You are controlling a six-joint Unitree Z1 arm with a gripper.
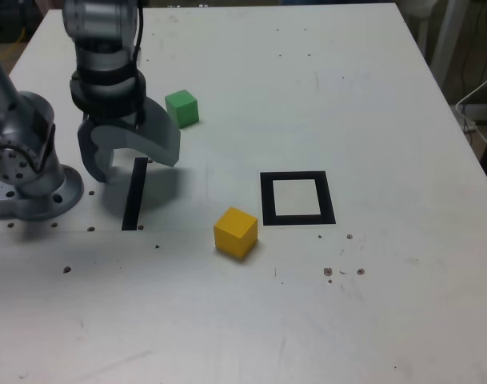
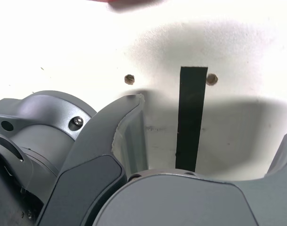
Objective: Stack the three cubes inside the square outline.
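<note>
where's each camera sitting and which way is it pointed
Exterior view: off the arm, high over the white table, looking down on the green cube, yellow cube and black tape square outline; the grey arm and its open hand show.
Wrist view: on the wrist, facing the tabletop past the hand's fingers.
Shared: the straight black tape strip beneath the hand.

A straight black strip [image 1: 133, 195] lies on the scuffed white tabletop [image 1: 371, 96] near the exterior view's left edge, small holes [image 2: 129, 79] beside its end
</note>
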